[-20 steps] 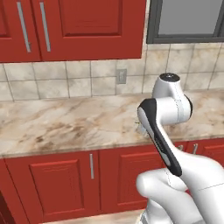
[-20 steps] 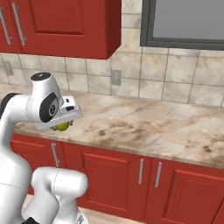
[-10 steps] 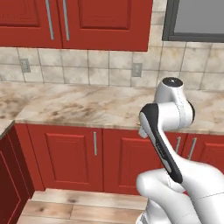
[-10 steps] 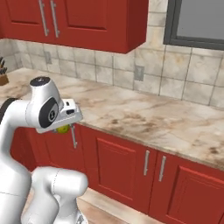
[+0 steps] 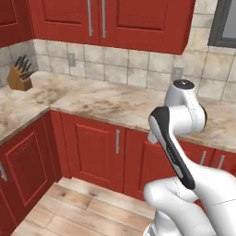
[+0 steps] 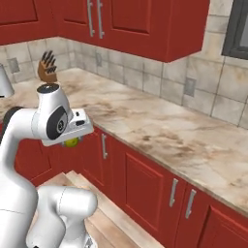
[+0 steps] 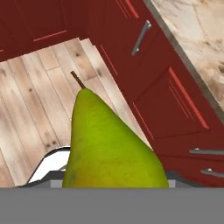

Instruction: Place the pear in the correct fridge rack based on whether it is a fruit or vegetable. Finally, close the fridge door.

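Jaws (image 6: 72, 141) closed on pear (image 7: 111, 148), stem outward, carried above wood floor (image 7: 35, 96). Risk: base motion jolts the grip; pear slips, drops.

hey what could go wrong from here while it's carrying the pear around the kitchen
1. The pear hangs in the gripper over the wooden floor, not the counter; if it slips, it probably drops to the floor.
2. The hand rides close to the red cabinets and the counter edge, so driving or swinging could knock the pear against them.
3. No fridge is in sight here, so the carry may be long.
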Controlling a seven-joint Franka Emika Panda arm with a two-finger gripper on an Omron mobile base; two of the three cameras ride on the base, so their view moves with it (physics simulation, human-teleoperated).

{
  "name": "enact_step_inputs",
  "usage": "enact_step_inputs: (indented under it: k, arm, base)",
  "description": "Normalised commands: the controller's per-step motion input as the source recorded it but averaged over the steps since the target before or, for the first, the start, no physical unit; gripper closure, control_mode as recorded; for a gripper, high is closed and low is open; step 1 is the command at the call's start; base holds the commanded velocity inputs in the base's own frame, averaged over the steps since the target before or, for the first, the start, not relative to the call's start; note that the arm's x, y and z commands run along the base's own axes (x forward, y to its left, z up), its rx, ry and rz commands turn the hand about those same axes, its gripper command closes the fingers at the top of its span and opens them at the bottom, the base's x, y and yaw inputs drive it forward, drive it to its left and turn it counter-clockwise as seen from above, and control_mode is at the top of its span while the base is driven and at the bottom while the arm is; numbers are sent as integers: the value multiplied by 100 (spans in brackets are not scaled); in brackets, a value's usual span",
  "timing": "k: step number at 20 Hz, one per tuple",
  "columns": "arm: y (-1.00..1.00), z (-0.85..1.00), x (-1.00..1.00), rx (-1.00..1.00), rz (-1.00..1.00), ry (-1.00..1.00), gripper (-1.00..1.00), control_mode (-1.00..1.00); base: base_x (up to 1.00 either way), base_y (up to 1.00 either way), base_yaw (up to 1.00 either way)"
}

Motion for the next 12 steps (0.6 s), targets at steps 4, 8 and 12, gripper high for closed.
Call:
enact_step_inputs:
  k: [4,8,12]
  arm:
    - [0,0,0,0,0,0,100,100]
    - [0,0,0,0,0,0,100,100]
    - [0,0,0,0,0,0,100,100]
  base:
    - [-22,-48,56]
    - [-22,-76,51]
    - [-35,-79,48]
